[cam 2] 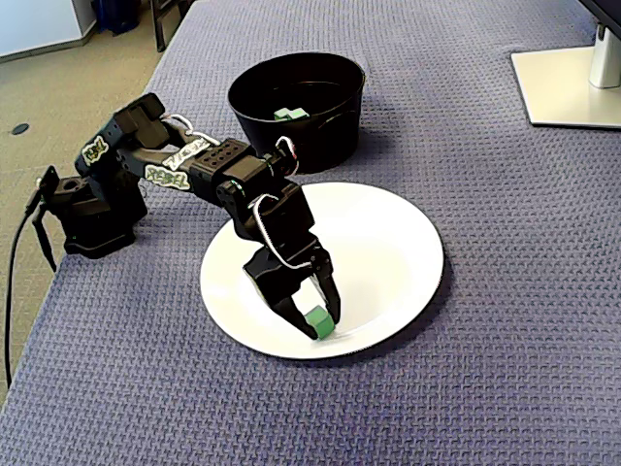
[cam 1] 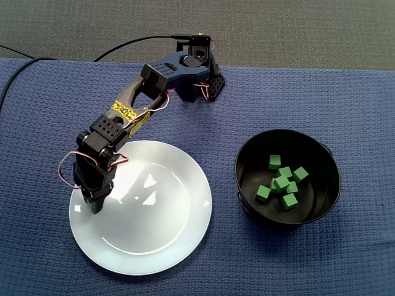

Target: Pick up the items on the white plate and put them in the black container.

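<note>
1 green cube [cam 2: 317, 322] is seen pinched between the 2 fingers of the gripper [cam 2: 319, 326], at the near rim of the white plate [cam 2: 388, 252] in a fixed view. Whether the cube is lifted or touching the plate cannot be told. In the fixed view from above, the gripper [cam 1: 94, 208] is held over the left rim of the plate [cam 1: 160, 209] and the cube is hidden under it. The black container [cam 1: 321, 197] is set right of the plate, apart from it, on the blue cloth [cam 1: 308, 92]. Green cubes [cam 1: 284, 182] are clustered on its floor. In the side fixed view the container [cam 2: 330, 126] is placed beyond the plate, with the cubes [cam 2: 288, 114] partly seen over its rim. The arm base [cam 1: 200, 74] is fixed at the cloth's far edge.
</note>
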